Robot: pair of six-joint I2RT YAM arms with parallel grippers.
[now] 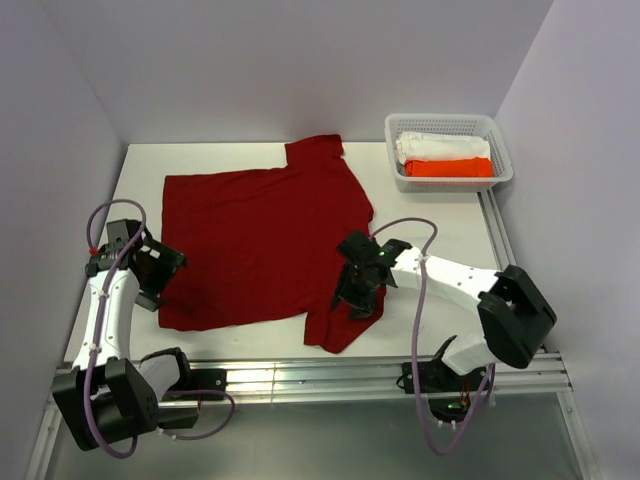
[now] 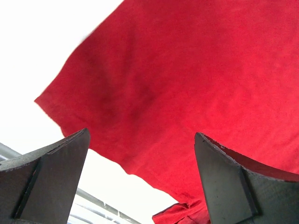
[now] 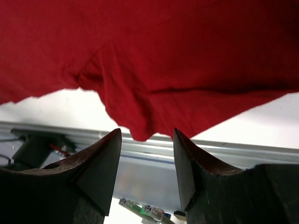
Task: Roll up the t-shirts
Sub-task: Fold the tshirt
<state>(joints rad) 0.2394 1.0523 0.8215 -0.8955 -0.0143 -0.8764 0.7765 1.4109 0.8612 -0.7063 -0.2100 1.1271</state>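
- Pale lilac walls [image 1: 300, 60] close in one white desk [image 1: 440, 215] on three sides. Along its near edge you have one metal rail [image 1: 330, 380].
- You have one dark red t-shirt [image 1: 265, 235] on the desk. It lies spread flat across the middle, with its left edge near your left arm. One sleeve points toward the back wall and the other lies bunched at the near edge.
- Two arms are in view, both white with black wrists. Your left arm [image 1: 100, 300] reaches up the left side of the desk. Your right arm [image 1: 450, 280] bends in from the right over the near sleeve.
- One white mesh basket [image 1: 455, 183] sits at the far right corner, well apart from the t-shirt.
- The basket holds two rolled bundles side by side: one white bundle [image 1: 440, 146] at the back and one orange bundle [image 1: 450, 168] in front.
- Your left jaws are spread wide above the t-shirt's near left corner and hold nothing.
- Your right jaws are partly open over the near sleeve. A fold of red cloth shows just past the tips, but it is not pinched.
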